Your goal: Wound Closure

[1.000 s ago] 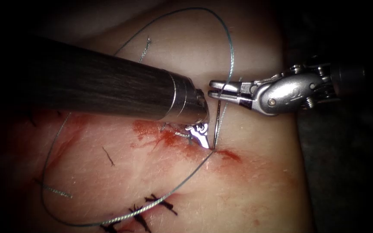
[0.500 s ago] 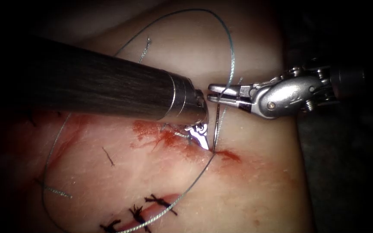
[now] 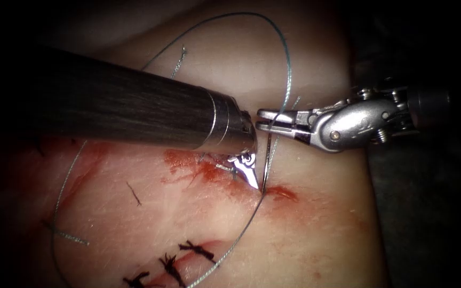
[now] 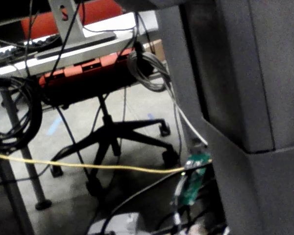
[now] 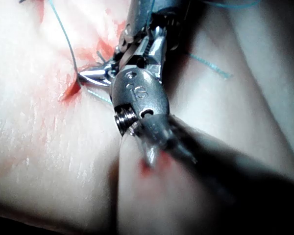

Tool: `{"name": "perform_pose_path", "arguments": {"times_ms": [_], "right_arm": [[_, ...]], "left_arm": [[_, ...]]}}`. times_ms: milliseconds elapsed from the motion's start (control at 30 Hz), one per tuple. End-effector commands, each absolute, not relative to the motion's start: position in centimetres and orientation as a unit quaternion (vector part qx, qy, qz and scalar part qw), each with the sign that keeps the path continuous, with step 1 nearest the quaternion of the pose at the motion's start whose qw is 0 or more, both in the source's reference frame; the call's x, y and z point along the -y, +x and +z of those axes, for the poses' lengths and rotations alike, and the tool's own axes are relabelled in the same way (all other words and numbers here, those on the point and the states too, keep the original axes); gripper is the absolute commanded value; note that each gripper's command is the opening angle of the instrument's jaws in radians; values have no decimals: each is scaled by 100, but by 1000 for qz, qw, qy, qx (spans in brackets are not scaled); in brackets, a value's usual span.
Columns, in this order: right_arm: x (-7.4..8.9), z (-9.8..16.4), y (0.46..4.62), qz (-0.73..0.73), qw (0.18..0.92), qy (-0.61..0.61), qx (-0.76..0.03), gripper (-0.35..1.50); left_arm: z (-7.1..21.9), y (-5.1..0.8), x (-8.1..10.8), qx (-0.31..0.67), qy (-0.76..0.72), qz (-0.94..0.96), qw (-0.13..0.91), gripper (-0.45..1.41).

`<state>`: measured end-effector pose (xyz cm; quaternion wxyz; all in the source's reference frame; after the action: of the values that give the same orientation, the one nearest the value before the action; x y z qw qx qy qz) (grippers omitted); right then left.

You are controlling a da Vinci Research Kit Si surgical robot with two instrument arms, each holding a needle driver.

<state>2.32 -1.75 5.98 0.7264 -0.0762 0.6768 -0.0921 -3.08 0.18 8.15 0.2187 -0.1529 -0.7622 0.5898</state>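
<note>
The right tool (image 3: 265, 118) is bright polished metal, its jaws finely ridged inside, with a smooth rounded wrist. The left tool (image 3: 249, 169) has shiny metal tips below a brushed steel collar and a matt, dark, streaked shaft (image 3: 108, 101). The tissue (image 3: 305, 234) looks moist, pale and faintly glossy, smeared with wet red fluid (image 3: 204, 169). The thread (image 3: 286, 64) is thin and twisted. The needle (image 3: 267, 154) is dark, smooth metal.

Left gripper (image 3: 247, 169) mostly hidden under its own shaft; jaw state unreadable. Needle (image 3: 267, 160) tip buried in tissue (image 3: 316, 224). Thread (image 3: 225, 242) loop cut off at bottom edge.
</note>
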Motion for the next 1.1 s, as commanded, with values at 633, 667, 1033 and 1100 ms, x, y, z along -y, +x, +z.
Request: {"name": "perform_pose_path", "arguments": {"times_ms": [633,667,1033,1100], "right_arm": [[163,595,238,-13,719,-50,-693,-35],[161,594,238,-12,719,-50,-693,-35],[154,593,236,-20,719,-64,-692,-35],[154,593,236,-20,719,-64,-692,-35]], "left_arm": [[819,-312,-13,765,-149,590,212,-45],[819,-312,-13,765,-149,590,212,-45],[818,-311,-13,765,-148,590,211,-45],[818,-311,-13,765,-148,590,211,-45]]}}
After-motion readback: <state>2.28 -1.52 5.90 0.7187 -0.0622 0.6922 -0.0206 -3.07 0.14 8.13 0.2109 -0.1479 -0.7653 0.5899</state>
